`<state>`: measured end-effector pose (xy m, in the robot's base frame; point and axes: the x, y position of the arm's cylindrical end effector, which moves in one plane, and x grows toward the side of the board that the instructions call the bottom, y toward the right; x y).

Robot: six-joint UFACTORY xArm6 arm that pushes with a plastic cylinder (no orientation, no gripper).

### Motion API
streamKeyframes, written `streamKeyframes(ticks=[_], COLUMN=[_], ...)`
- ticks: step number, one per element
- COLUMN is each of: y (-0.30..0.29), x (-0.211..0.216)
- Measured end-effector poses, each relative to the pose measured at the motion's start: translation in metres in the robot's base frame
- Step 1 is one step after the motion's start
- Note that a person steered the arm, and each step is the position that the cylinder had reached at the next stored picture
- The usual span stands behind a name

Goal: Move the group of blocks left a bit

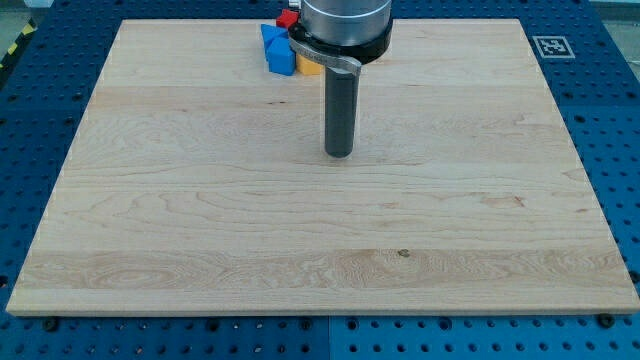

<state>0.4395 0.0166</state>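
A small group of blocks sits at the view's top edge of the wooden board (200, 220), left of centre. A blue block (276, 50), angular in shape, is at the group's left. A red block (287, 18) shows just above it, mostly hidden by the arm's body. A yellow-orange block (309, 66) peeks out to the blue block's right, under the arm's collar. My tip (339, 154) rests on the board below and to the right of the group, well apart from the blocks.
The arm's metal body (345, 25) overhangs the top centre and hides part of the group. A black-and-white marker tag (551, 46) sits at the board's top right corner. Blue perforated table surrounds the board.
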Motion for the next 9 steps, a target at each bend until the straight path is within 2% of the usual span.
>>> streamKeyframes(ticks=[2, 4, 6, 8, 9], y=[0.004, 0.062, 0.072, 0.102, 0.109], x=[-0.006, -0.058, -0.120, -0.146, -0.183])
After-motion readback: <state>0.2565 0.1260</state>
